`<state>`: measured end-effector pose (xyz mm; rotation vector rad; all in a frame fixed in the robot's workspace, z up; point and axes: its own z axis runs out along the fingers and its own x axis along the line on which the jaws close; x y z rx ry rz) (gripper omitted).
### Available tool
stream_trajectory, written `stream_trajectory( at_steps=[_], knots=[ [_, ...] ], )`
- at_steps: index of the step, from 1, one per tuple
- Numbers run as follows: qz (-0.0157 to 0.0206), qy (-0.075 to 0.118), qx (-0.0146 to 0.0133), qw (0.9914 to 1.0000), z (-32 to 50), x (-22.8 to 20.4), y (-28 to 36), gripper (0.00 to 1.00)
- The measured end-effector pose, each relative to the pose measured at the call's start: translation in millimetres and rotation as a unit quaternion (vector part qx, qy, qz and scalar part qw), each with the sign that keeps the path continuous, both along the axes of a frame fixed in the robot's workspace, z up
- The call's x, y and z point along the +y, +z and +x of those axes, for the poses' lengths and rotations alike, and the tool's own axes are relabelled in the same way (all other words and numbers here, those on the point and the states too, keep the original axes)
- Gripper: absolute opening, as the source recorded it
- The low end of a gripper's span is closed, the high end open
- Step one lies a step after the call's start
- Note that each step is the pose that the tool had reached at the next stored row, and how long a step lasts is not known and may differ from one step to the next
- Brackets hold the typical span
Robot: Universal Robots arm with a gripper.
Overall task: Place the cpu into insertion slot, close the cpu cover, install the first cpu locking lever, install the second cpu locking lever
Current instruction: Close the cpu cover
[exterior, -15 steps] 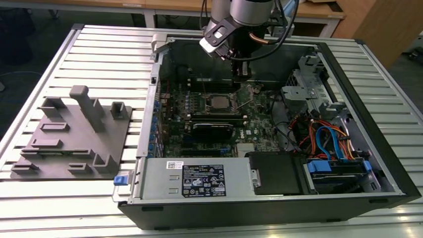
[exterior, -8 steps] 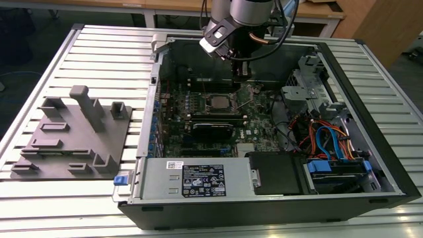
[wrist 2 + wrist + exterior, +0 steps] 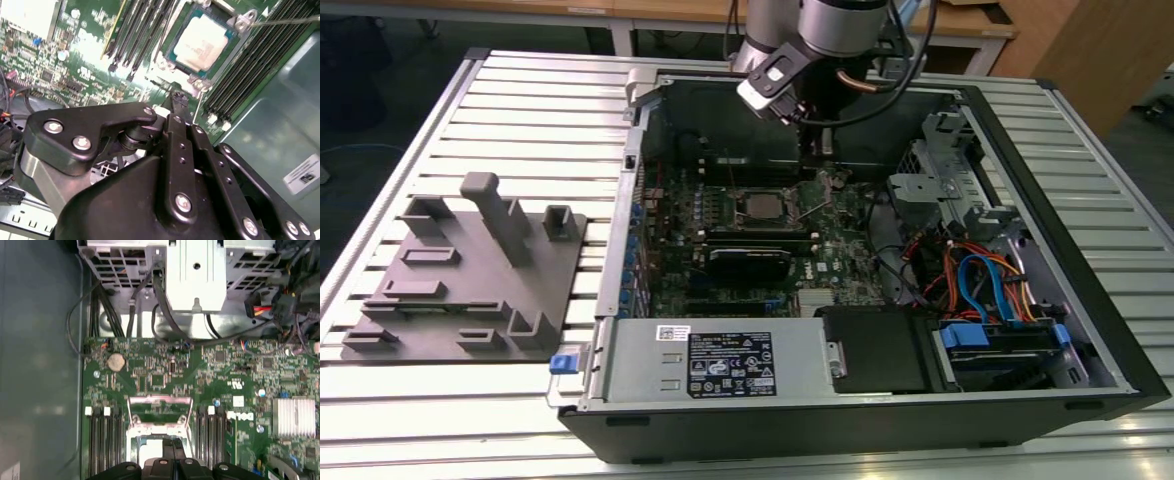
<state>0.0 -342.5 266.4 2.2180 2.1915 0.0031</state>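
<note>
Gripper (image 3: pixel 178 100) clenched, nothing seen between its fingers, hovering just short of the insertion slot (image 3: pixel 232 42). Cpu (image 3: pixel 202 42) lies flat in that slot mid-motherboard (image 3: pixel 150 375): dull silver top, teal edge, memory slots on both sides. Beyond it is the silvery cpu cover (image 3: pixel 160 412) frame; in the first wrist view the gripper hides the slot's near part.

Open black computer case (image 3: pixel 854 432) lying on a slatted metal table (image 3: pixel 440 410), grey moulded fixture plate (image 3: pixel 454 300) beside it toward the exterior view's left, labelled silver box (image 3: pixel 654 365), blue and orange cables (image 3: pixel 981 280), coin battery (image 3: pixel 116 361), finned heatsink (image 3: pixel 293 416), black memory slots (image 3: pixel 102 440)
</note>
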Motion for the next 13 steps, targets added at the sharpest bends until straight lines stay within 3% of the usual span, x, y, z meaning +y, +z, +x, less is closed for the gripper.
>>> stream_trajectory(
  at_steps=[9,13],
  knots=[
    [0.0001,0.000,0.0001,1.00000,22.8,0.8,-4.6,0.11],
    [-0.0001,0.000,0.0001,1.00000,24.6,0.8,-4.9,0.11]
  ],
)
